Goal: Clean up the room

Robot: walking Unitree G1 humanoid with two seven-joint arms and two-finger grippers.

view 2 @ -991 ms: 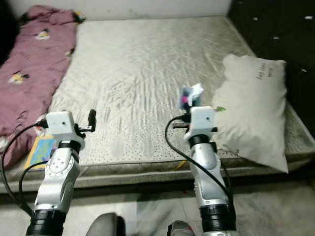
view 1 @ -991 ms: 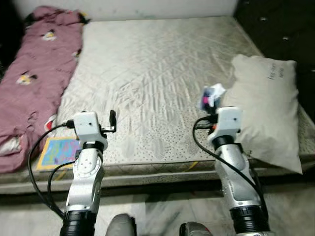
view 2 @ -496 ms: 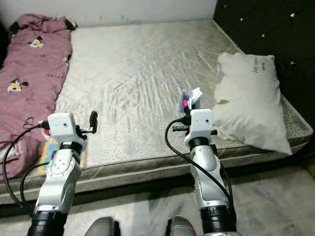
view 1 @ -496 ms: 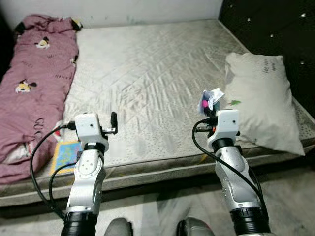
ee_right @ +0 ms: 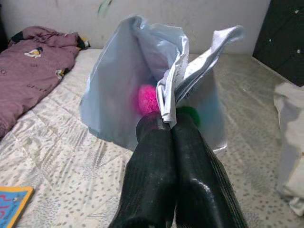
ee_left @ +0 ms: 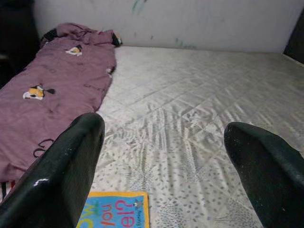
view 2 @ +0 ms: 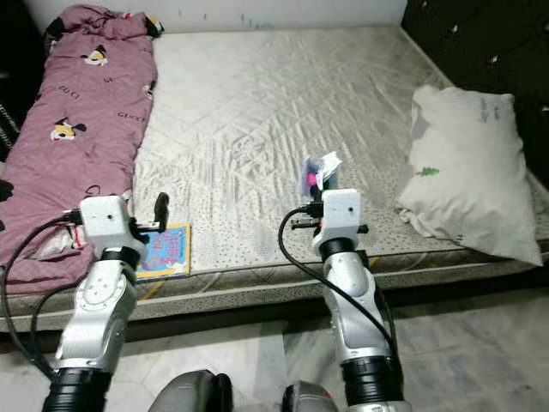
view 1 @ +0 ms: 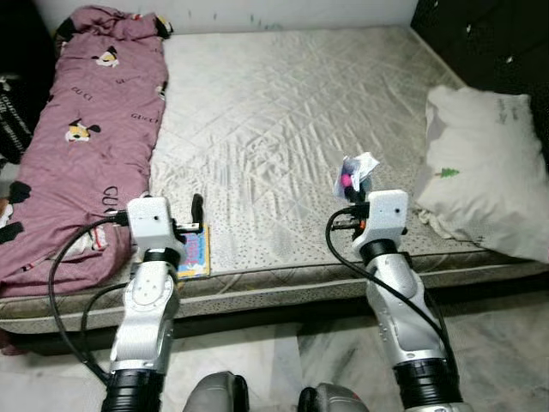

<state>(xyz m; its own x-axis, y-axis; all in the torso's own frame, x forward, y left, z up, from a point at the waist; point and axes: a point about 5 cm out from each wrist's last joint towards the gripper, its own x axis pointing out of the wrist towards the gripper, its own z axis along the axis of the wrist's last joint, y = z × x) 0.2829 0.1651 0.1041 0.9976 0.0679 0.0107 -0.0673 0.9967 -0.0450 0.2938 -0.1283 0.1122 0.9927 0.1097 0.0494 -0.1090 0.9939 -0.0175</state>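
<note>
Pinched between the two black fingers of the right gripper (ee_right: 173, 130) is a crumpled white plastic bag (ee_right: 142, 71) with something pink and something green showing through it; the fingers are pressed tight together on its bunched edge, and the bag is held up in the air above the near part of the mattress (view 1: 283, 120). That mattress, bare, quilted and pale grey, takes up most of the scene, running from the near edge back to the white wall (ee_left: 199, 23). Along the robot's left side of it lies a long maroon blanket (view 1: 81, 137) printed with small cartoon figures and lettering, rumpled and reaching from the far end almost to the near edge. On the right side a white pillow (view 1: 485, 167) with a small green mark lies slanted, its lower corner hanging over the mattress edge. The left gripper (ee_left: 166, 156) hovers over the near edge of the mattress with its fingers spread wide and nothing between them. Just below it, flat on the mattress beside the blanket's edge, lies a thin colourful children's book (view 2: 165, 249) with a yellow border.
</note>
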